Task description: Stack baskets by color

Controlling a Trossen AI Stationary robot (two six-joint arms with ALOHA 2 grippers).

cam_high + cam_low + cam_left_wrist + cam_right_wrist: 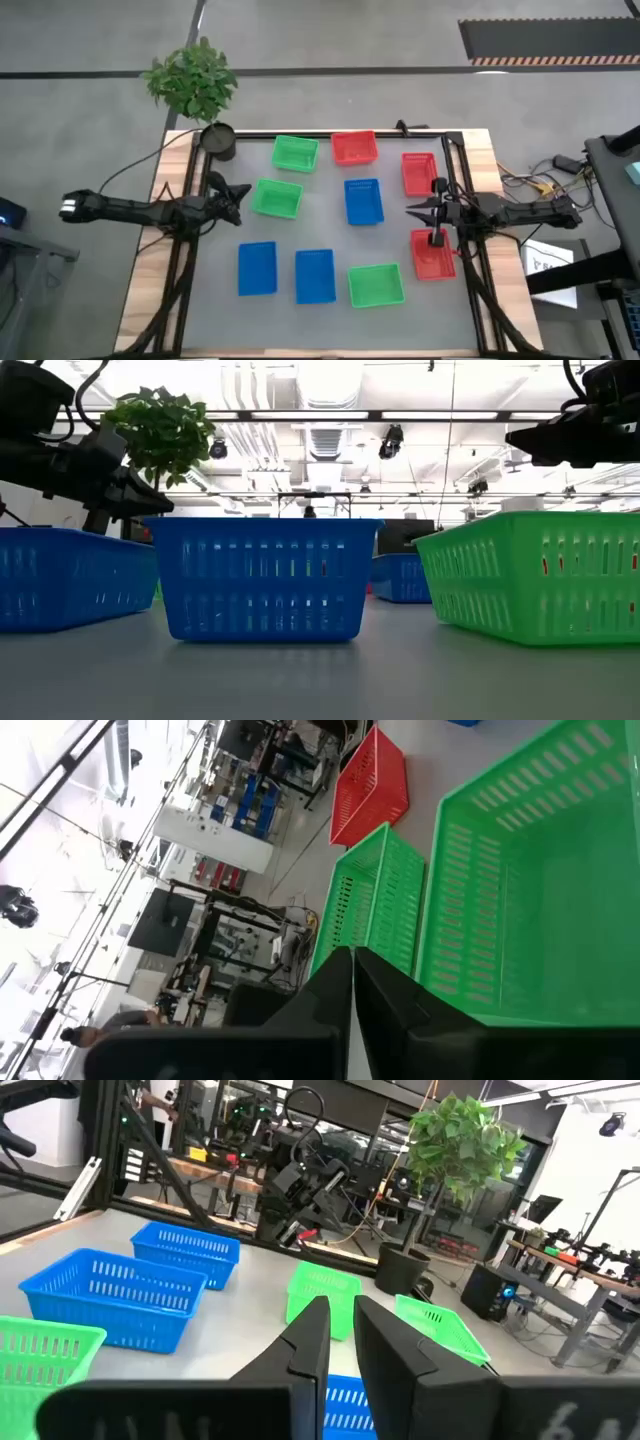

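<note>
Grey table is carrying nine baskets spread apart, none stacked, and no writing is showing on them. Left tool is hanging empty with fingers pressed together, beside the far-left green basket; right tool is hovering, slightly parted and holding nothing, between two red baskets at the right edge. The low view is showing the ceiling lights, with a blue basket nearest.
</note>
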